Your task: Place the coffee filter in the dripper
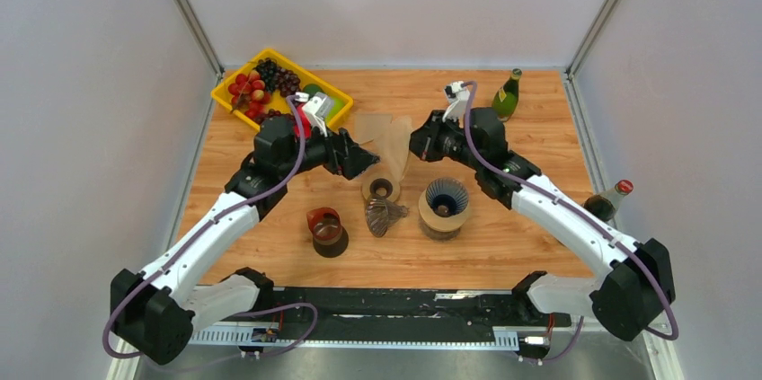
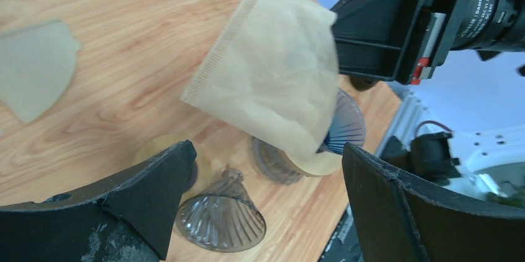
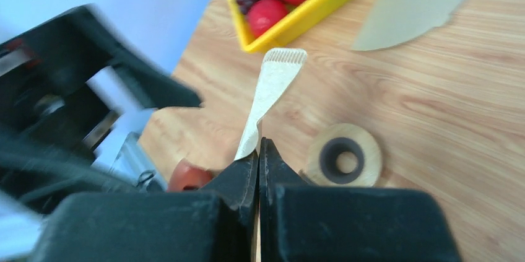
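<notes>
A tan paper coffee filter (image 1: pixel 396 148) hangs in the air, pinched at its edge by my shut right gripper (image 1: pixel 417 143); it also shows in the left wrist view (image 2: pixel 272 70) and edge-on in the right wrist view (image 3: pixel 270 91) above the closed jaws (image 3: pixel 259 150). My left gripper (image 1: pixel 367 164) is open and empty just left of the filter, its fingers (image 2: pixel 155 194) wide apart. A blue ribbed dripper (image 1: pixel 446 200) stands upright on a wooden base below and to the right. A clear glass dripper (image 1: pixel 385 216) lies on its side (image 2: pixel 220 212).
A wooden ring (image 1: pixel 381 189) sits under the filter. A second filter (image 1: pixel 368 123) lies flat behind. A red-brown cup (image 1: pixel 325 227) stands front left. A yellow fruit tray (image 1: pixel 279 85) is back left, a green bottle (image 1: pixel 507 97) back right, another bottle (image 1: pixel 609 200) at the right edge.
</notes>
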